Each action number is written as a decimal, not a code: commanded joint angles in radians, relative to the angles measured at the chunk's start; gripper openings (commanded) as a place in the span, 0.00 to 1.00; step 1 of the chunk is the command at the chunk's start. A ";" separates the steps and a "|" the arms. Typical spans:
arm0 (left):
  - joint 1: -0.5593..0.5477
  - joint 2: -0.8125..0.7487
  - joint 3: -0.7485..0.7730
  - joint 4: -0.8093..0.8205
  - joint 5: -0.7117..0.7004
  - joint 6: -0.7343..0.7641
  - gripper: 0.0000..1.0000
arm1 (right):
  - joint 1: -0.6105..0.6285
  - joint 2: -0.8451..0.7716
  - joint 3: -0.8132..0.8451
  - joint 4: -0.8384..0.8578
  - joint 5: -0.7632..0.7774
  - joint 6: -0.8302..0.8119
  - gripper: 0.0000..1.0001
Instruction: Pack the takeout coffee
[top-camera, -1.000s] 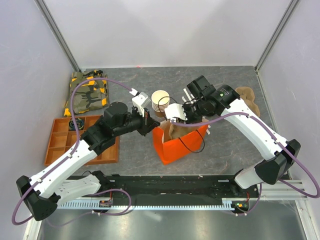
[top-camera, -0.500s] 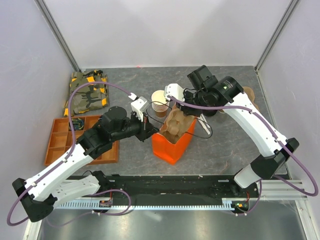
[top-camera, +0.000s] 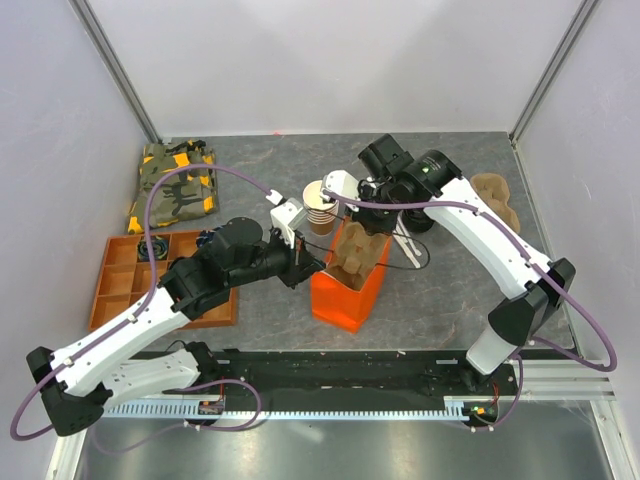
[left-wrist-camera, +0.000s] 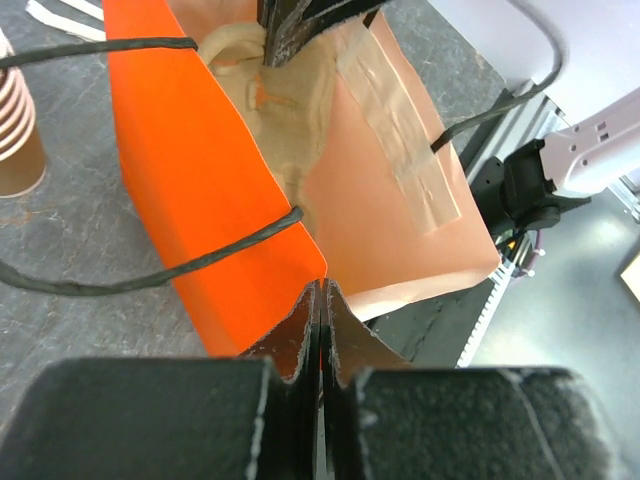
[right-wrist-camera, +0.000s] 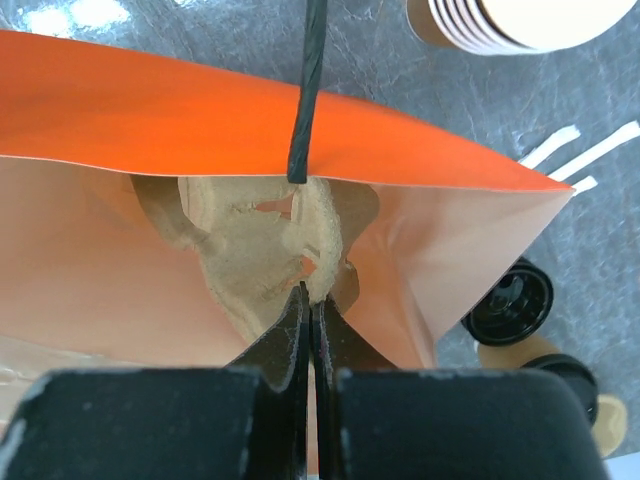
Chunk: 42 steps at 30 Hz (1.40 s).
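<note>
Our left gripper (left-wrist-camera: 320, 300) is clamped tight on the left rim of the orange bag (top-camera: 345, 290). Inside the bag there's a tan pulp cup carrier (right-wrist-camera: 260, 250), and our right gripper (right-wrist-camera: 305, 300) is pinched shut on its top edge. We can see the takeout coffee (right-wrist-camera: 565, 385) outside the bag, just off its right side, beside a loose black lid (right-wrist-camera: 510, 300).

Gray speckled bench (top-camera: 450, 290) has the orange bag (top-camera: 345, 290), a cup stack (top-camera: 319, 205), camo cloth (top-camera: 175, 190) and a compartment tray (top-camera: 125, 262) sitting on it.
</note>
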 joint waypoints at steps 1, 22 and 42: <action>-0.005 -0.010 0.015 0.021 -0.042 -0.018 0.02 | 0.003 -0.011 0.002 0.002 0.024 0.097 0.00; 0.030 -0.112 -0.030 0.021 -0.152 0.006 0.46 | -0.003 -0.034 -0.191 0.114 -0.118 -0.011 0.00; 0.361 0.082 0.157 0.029 0.142 -0.029 0.82 | -0.020 -0.069 -0.222 0.131 -0.155 -0.131 0.00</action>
